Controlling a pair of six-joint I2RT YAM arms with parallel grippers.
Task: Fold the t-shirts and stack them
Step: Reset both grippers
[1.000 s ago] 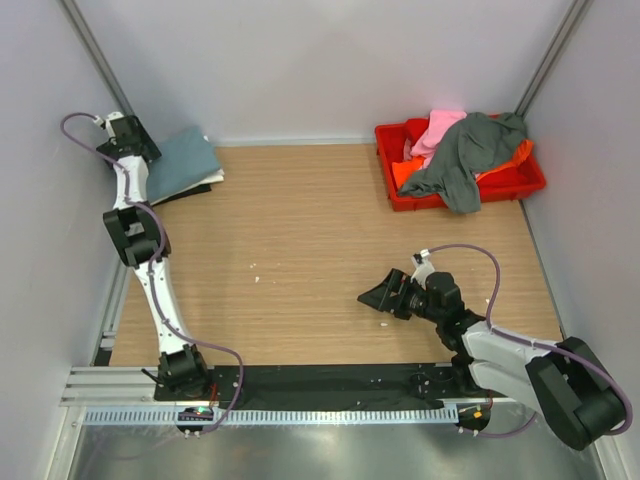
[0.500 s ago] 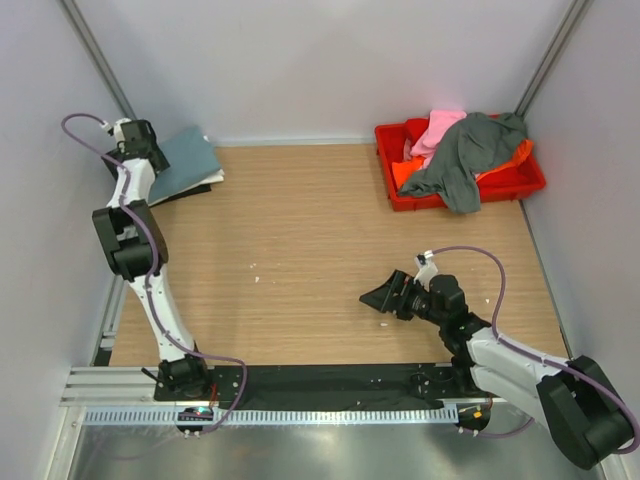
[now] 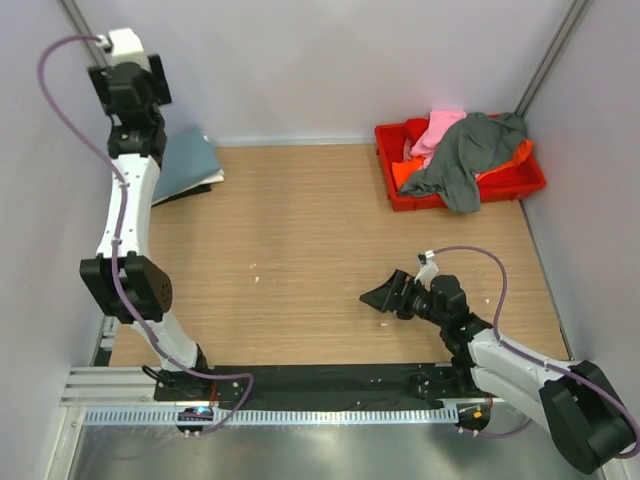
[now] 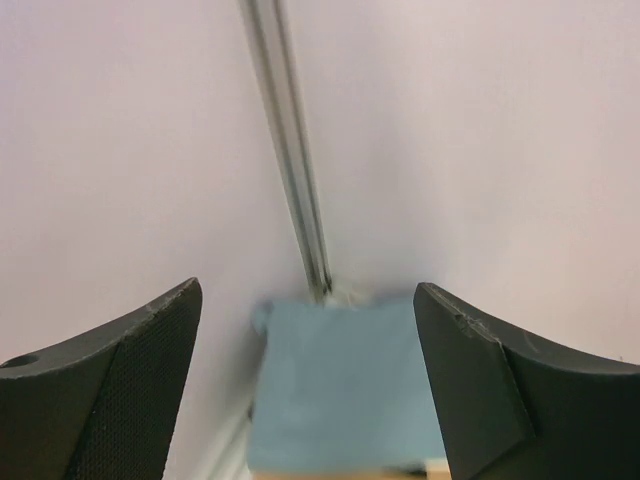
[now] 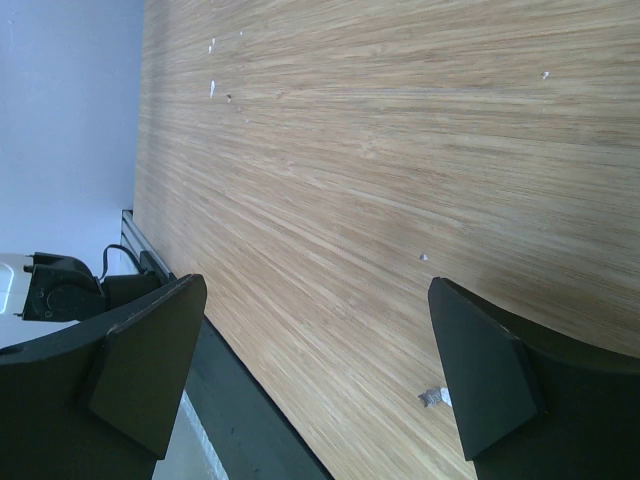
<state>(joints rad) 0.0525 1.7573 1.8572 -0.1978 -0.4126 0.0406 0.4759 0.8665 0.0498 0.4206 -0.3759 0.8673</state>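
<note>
A folded dusty blue-grey t-shirt [image 3: 186, 160] lies on a small stack at the far left corner of the table, with a white edge [image 3: 207, 182] showing under it. It also shows in the left wrist view [image 4: 345, 385], below the open jaws. My left gripper [image 3: 132, 88] [image 4: 308, 290] is open and empty, held high above that stack by the corner post. A dark grey t-shirt [image 3: 465, 150], a pink one [image 3: 440, 125] and an orange one [image 3: 405, 172] lie crumpled in the red crate [image 3: 520, 186]. My right gripper [image 3: 378, 297] [image 5: 315, 288] is open and empty, low over bare wood.
Walls close in the table on three sides, with metal posts [image 3: 82, 30] in the far corners. A black base rail [image 3: 330, 380] runs along the near edge. Small white specks [image 3: 255, 278] lie on the wood.
My left arm has swung up from the folded stack, and its gripper now stands high against the back wall. The right arm has hardly moved.
</note>
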